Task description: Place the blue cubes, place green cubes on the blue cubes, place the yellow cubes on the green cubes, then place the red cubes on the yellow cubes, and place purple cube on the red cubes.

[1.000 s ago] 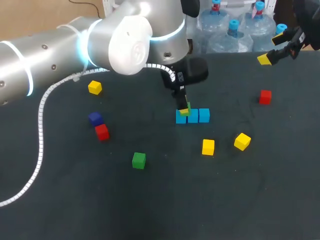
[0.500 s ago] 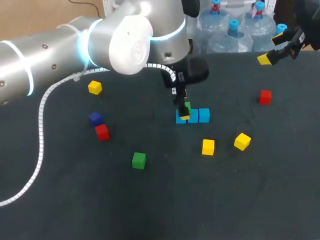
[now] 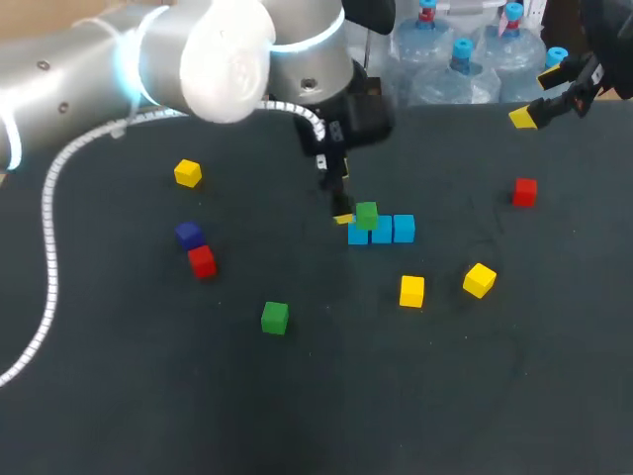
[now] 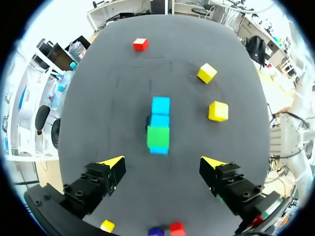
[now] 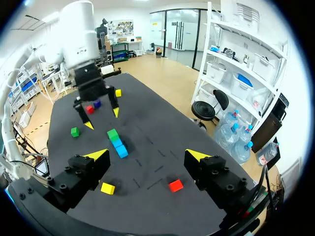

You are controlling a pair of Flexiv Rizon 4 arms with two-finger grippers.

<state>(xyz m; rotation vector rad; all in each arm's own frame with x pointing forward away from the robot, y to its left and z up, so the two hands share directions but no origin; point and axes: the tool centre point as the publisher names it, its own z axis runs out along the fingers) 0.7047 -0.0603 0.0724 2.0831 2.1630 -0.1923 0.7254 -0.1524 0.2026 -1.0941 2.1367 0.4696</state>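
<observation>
The left claw (image 3: pixel 338 203) hangs released and empty above the table (image 3: pixel 326 396), its yellow-tipped fingers spread wide. Just ahead of it, and lower than its fingertips, lies the row of three blue cubes (image 3: pixel 382 231). A green cube (image 3: pixel 367 214) sits on the end of that row nearest the claw. In the left wrist view the left claw (image 4: pixel 163 163) has the green cube (image 4: pixel 158 136) straight ahead of its open fingers, apart from both of them. Only a sliver of the blue cubes (image 4: pixel 160 110) shows beneath it on the near end.

The cube appears to sit squarely, so the first green placement looks done. The fingers are likely open and raised so the claw can leave without nudging the stack.

The second green cube (image 3: pixel 275 318) lies well apart from the left claw, on its robot-facing side, and it is probably the next pick. Two yellow cubes (image 4: pixel 218 110) rest beyond the row, off to one side of the claw. A red cube (image 3: pixel 202 261) and the purple cube (image 3: pixel 189 235) lie together behind it.

The right claw (image 3: pixel 539 97) is parked far from the row, open and holding nothing, likely to keep the working area free.
</observation>
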